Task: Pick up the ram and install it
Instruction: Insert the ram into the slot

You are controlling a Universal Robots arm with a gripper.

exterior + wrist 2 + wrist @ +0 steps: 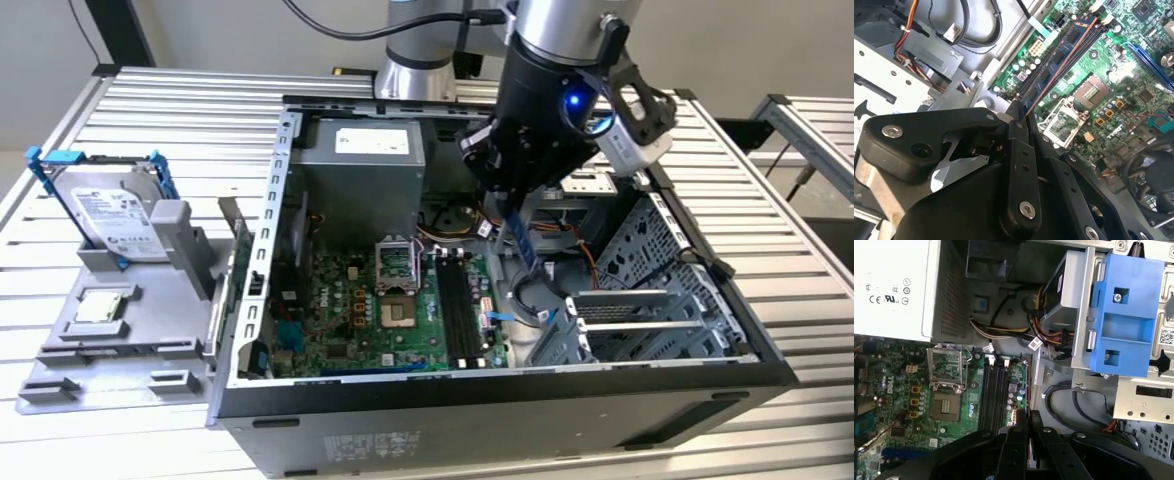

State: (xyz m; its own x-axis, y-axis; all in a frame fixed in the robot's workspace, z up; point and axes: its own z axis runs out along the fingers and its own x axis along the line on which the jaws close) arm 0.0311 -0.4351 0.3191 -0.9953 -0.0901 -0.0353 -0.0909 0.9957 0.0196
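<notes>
Ram (527, 240): one stick
Gripper (513, 204): one
Grey holder (147, 340): one
Hard drive (114, 215) on that holder: one
Small square chip (104, 308): one
Motherboard (360, 300): one
Computer case (534, 405): one
Power supply (360, 150): one

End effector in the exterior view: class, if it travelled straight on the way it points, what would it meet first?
The ram in the end effector leads, and would probably reach the motherboard at or just beside the black slots; depth is unclear.
</notes>
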